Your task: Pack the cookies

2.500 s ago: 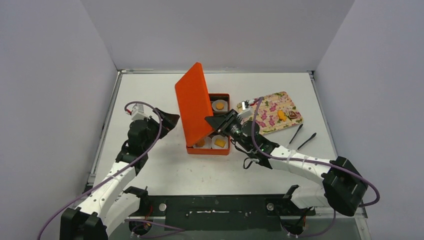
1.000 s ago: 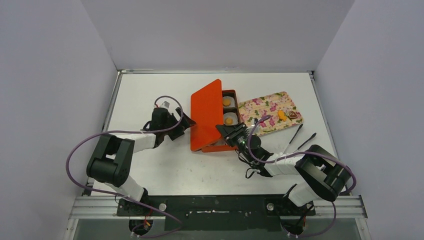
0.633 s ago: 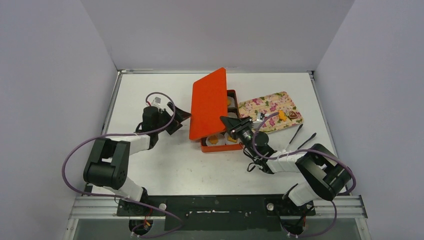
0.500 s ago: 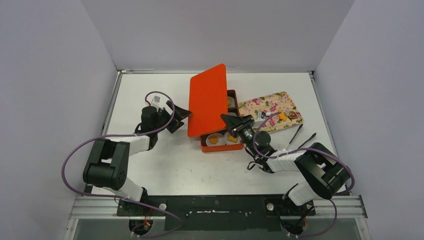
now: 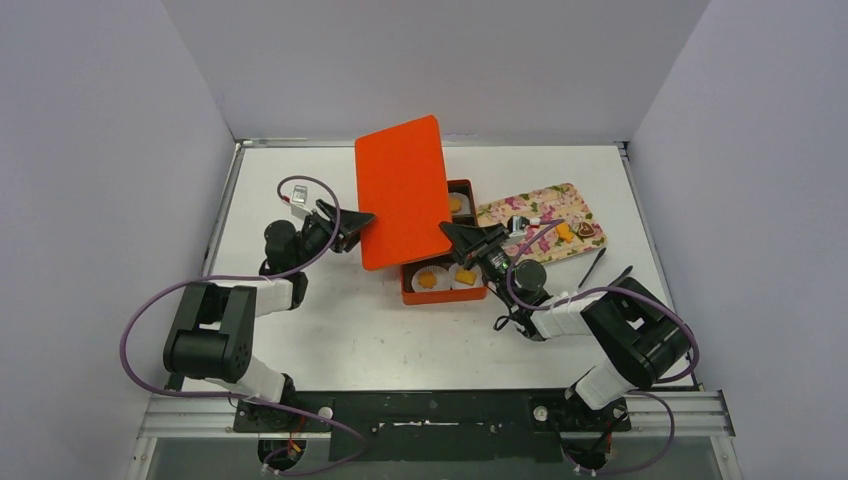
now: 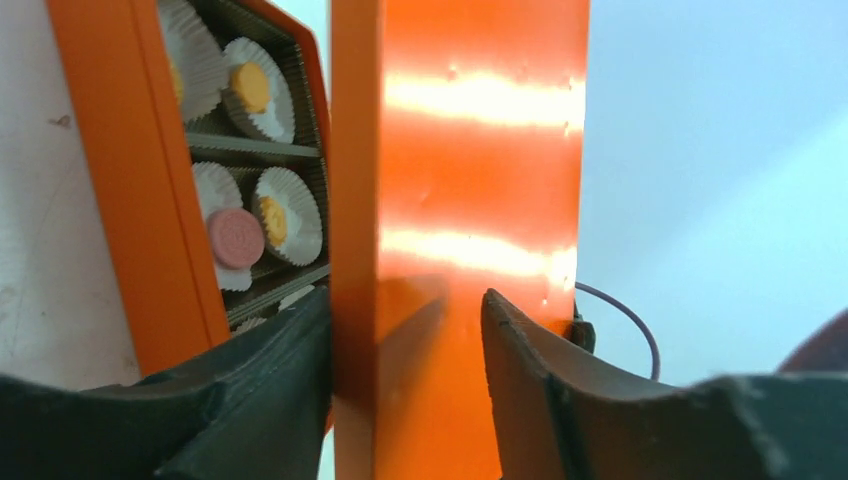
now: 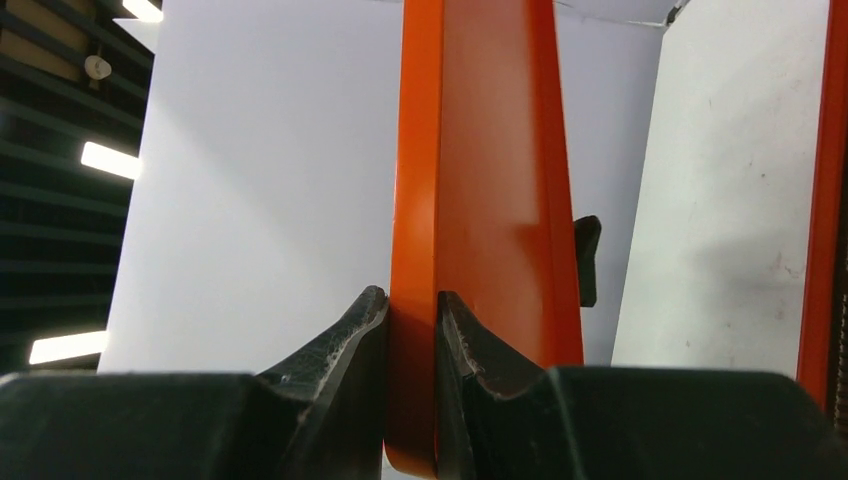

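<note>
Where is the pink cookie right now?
In the left wrist view, the pink cookie sits on a white paper cup inside the orange box, just left of a yellow cookie and the raised lid.

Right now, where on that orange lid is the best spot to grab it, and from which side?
The thin rim, approached edge-on from a side. The lid is a broad flat panel tilted over the box, too wide to span; the right gripper pinches its rim that way.
</note>
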`<state>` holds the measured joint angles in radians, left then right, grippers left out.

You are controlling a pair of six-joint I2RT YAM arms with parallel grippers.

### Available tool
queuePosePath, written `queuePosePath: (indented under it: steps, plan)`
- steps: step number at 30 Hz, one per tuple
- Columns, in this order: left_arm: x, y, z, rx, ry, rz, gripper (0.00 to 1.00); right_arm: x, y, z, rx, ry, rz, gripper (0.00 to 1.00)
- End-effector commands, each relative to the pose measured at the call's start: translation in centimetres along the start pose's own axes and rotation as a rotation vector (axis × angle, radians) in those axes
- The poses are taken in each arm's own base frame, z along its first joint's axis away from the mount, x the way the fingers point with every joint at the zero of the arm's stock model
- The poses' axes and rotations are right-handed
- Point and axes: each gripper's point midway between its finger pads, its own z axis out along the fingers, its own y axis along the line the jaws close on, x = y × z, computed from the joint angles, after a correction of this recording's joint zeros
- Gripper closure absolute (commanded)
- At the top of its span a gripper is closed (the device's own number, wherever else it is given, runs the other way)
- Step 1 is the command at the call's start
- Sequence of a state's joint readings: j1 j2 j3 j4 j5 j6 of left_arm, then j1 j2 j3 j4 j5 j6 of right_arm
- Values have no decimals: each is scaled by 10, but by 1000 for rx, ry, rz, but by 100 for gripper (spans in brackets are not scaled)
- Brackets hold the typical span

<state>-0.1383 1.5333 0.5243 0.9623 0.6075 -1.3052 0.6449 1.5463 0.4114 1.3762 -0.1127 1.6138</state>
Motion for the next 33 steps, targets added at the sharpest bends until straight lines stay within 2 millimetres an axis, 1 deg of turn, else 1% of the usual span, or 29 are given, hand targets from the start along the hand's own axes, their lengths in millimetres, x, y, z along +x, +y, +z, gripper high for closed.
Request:
queuePosePath:
  steps: [1,5,6,8,11,13,15,19,21,23,27,31,33]
  plan:
    - [-3,-56,-11,224,16,69,56,-1,71,0,-252,36,14,100]
    - [-1,-66,-15,259,23,64,79,-3,67,0,-246,60,11,100]
    - [-1,-67,-16,263,22,60,87,-3,66,-1,-240,68,7,98]
    - [-1,-70,-17,269,19,50,99,-4,59,0,-218,79,-12,92]
    - [-2,-75,-19,279,10,30,100,-8,48,-3,-176,89,-53,81]
    - [-3,-79,-20,286,1,10,100,-15,37,-7,-139,82,-83,73]
    - [-3,-83,-21,292,-8,-7,100,-24,26,-10,-91,78,-109,63]
    - [2,-93,-14,301,-14,-35,100,-38,3,-18,8,90,-177,43]
    - [7,-101,-9,312,-9,-43,100,-48,-9,-24,66,79,-218,36]
    - [11,-108,-3,324,-7,-49,100,-60,-17,-30,118,65,-248,29]
    - [15,-117,11,341,-3,-58,100,-90,-25,-42,212,33,-328,10]
    - [20,-117,27,338,-1,-59,100,-130,-36,-61,356,-19,-429,2]
    - [22,-114,35,329,-8,-60,100,-151,-35,-69,420,-53,-495,0]
